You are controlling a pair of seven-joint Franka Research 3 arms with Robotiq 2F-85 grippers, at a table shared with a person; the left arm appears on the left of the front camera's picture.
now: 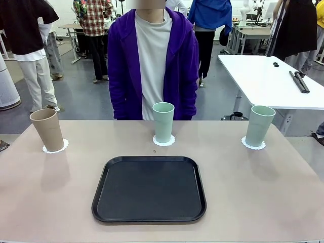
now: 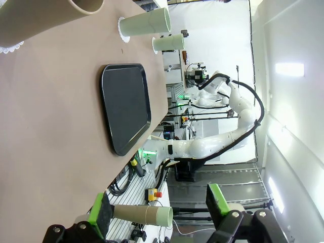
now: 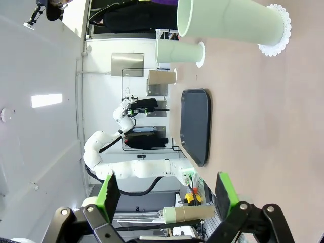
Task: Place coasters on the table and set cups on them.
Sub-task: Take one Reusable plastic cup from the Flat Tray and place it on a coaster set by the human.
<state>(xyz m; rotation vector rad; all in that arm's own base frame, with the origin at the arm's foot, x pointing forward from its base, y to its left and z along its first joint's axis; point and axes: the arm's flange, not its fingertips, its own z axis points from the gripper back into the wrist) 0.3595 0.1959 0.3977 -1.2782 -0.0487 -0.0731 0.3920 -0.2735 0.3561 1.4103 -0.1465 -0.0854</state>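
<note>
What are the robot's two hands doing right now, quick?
Left end effector: open, holding nothing.
Right end effector: open, holding nothing.

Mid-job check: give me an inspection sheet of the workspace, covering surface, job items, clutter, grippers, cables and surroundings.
Surface: beige table, one small brown speck near the tray.
Job's things: tan cup, middle green cup and right green cup, each upright on a white coaster.
Clutter: empty black tray at centre.
Grippers: left gripper open, empty; right gripper open, empty.
Cables: nothing seen on the table.
Surroundings: person in purple jacket at far edge; white table behind.
</note>
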